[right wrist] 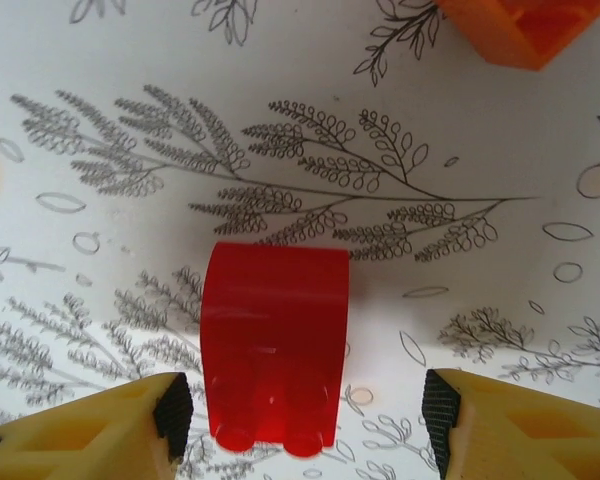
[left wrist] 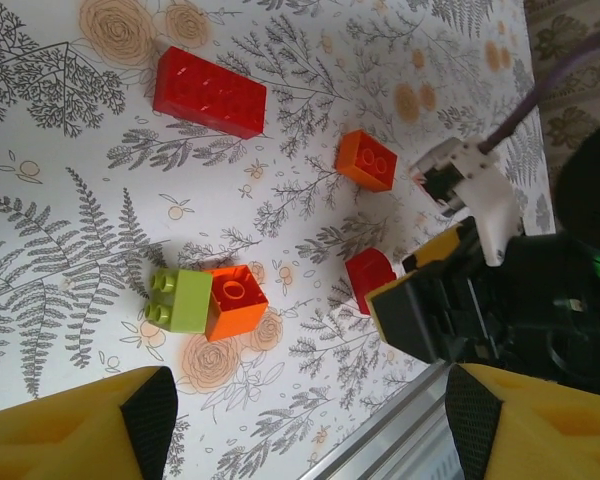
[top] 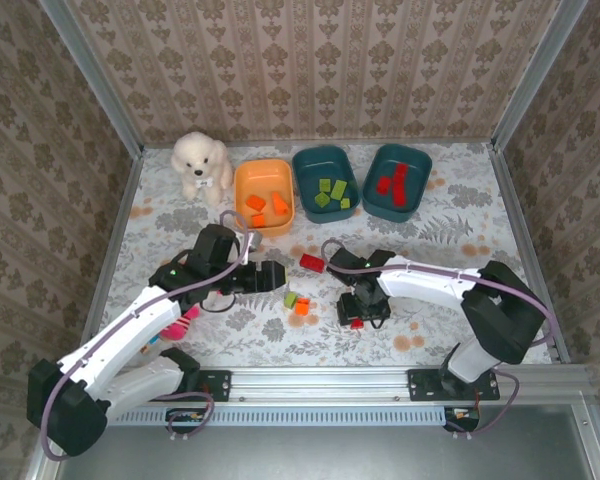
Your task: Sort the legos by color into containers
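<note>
Three tubs stand at the back: an orange tub (top: 264,195) holding orange bricks, a teal tub (top: 325,183) with green bricks, and a second teal tub (top: 397,180) with red bricks. Loose on the table lie a long red brick (top: 312,263) (left wrist: 210,92), a green brick (top: 291,299) (left wrist: 178,300) touching an orange brick (top: 302,306) (left wrist: 235,301), and another orange brick (left wrist: 366,160) (right wrist: 525,30). My right gripper (top: 363,312) (right wrist: 305,415) is open, straddling a small rounded red brick (right wrist: 275,340) (left wrist: 368,278), with gaps on both sides. My left gripper (top: 270,275) (left wrist: 305,420) hangs open and empty above the table.
A white plush dog (top: 202,165) sits left of the orange tub. A pink-and-white plush toy (top: 180,325) lies under the left arm. The metal rail (top: 320,385) runs along the near edge. The two grippers are close together mid-table.
</note>
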